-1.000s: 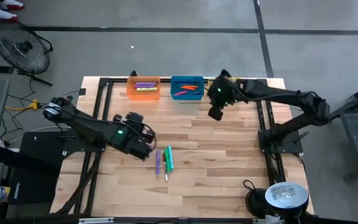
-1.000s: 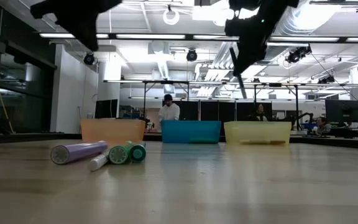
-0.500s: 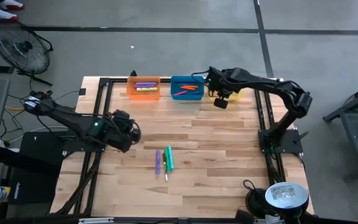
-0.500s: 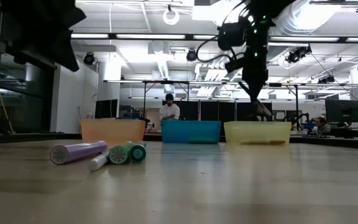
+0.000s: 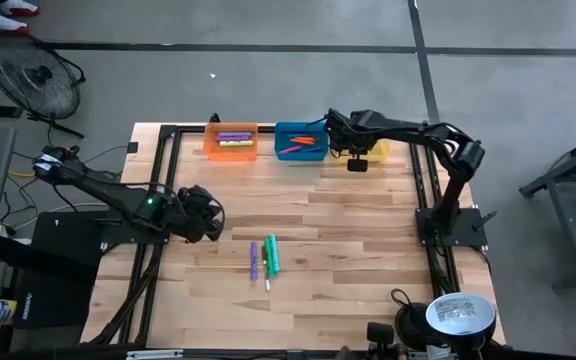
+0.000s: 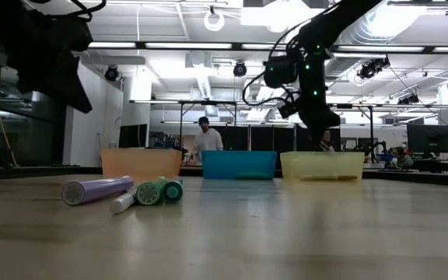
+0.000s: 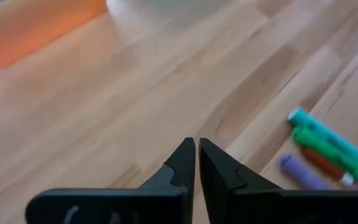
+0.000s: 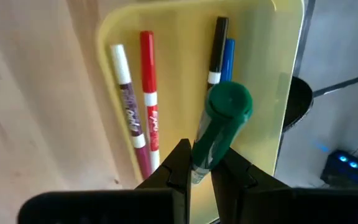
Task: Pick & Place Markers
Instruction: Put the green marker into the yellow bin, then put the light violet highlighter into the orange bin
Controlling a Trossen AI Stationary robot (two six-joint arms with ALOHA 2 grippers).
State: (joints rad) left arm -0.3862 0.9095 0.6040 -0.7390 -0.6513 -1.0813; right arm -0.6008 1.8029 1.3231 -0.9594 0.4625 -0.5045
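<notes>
Green marker (image 8: 219, 127) clamped in right jaws over yellow bin; others (image 5: 264, 258) mid-table.

Table (image 5: 348, 215): pale wood planks, matt, visible grain. Yellow bin (image 8: 263, 81): translucent plastic, smooth, slight sheen. Orange bin (image 6: 141, 163) & blue bin (image 6: 239, 164) look same to me. Green marker (image 8: 219, 127): glossy plastic, ribbed cap. My right gripper (image 8: 197, 171) fingers (image 8: 176, 168): matt black plastic.

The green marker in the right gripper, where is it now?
The green marker is held in the right gripper, directly above the yellow bin at the table's far right, beside the blue bin.
</notes>
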